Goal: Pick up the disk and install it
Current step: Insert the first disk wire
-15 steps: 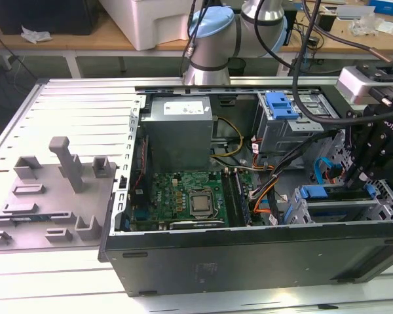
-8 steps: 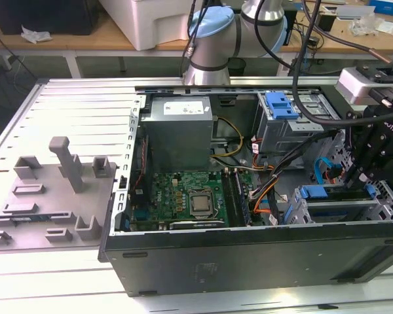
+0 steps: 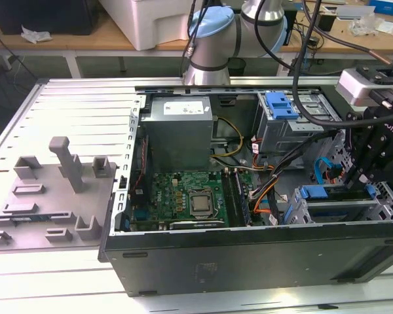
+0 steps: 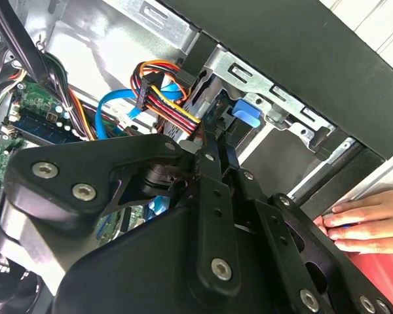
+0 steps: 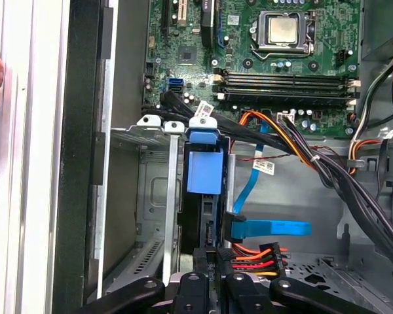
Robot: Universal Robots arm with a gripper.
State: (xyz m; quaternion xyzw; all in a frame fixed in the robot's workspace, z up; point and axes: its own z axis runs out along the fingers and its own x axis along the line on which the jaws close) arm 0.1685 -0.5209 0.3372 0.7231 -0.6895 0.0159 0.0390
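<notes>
Inside the bay, the disk (image 5: 204,171) sits mostly hidden; gripper (image 5: 209,258) closure cannot be told.

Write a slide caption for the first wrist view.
Gripper poised over the blue-framed disk standing in its drive bay, beside the motherboard and cable bundle.

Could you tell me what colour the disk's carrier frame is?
Blue; the disk shows it best in the first wrist view.
</notes>
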